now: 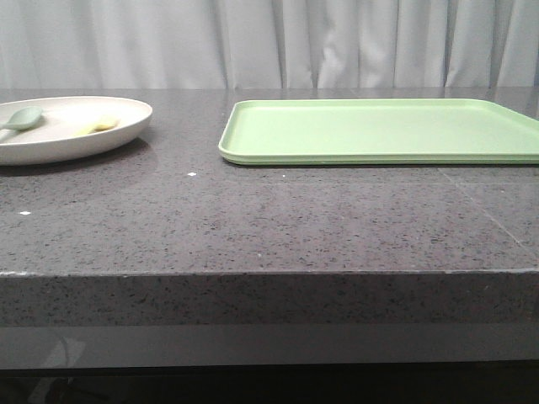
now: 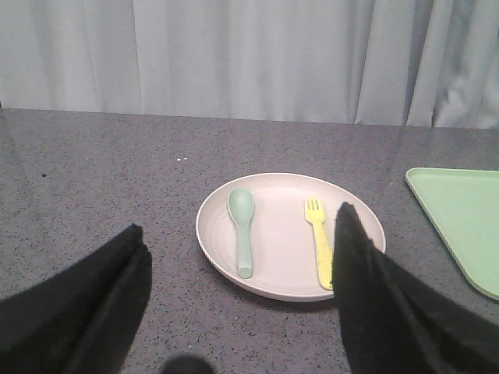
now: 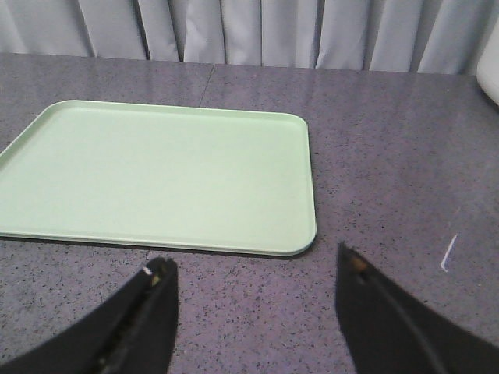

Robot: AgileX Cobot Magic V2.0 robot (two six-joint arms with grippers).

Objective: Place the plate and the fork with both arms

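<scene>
The cream plate point(image 1: 72, 128) sits at the far left of the dark stone table; it also shows in the left wrist view point(image 2: 288, 234). On it lie the yellow fork point(image 2: 319, 249), also seen in the front view point(image 1: 98, 126), and a pale green spoon point(image 2: 242, 226). My left gripper point(image 2: 238, 234) is open and empty, above the table just short of the plate; one finger point(image 2: 366, 288) shows beside the fork's handle end. My right gripper point(image 3: 253, 273) is open and empty over bare table near the tray's corner. Neither gripper shows in the front view.
A flat light-green tray point(image 1: 383, 130) lies at the right of the table, also in the right wrist view point(image 3: 156, 175) and at the edge of the left wrist view point(image 2: 464, 214). A grey curtain hangs behind. The table's front edge is near.
</scene>
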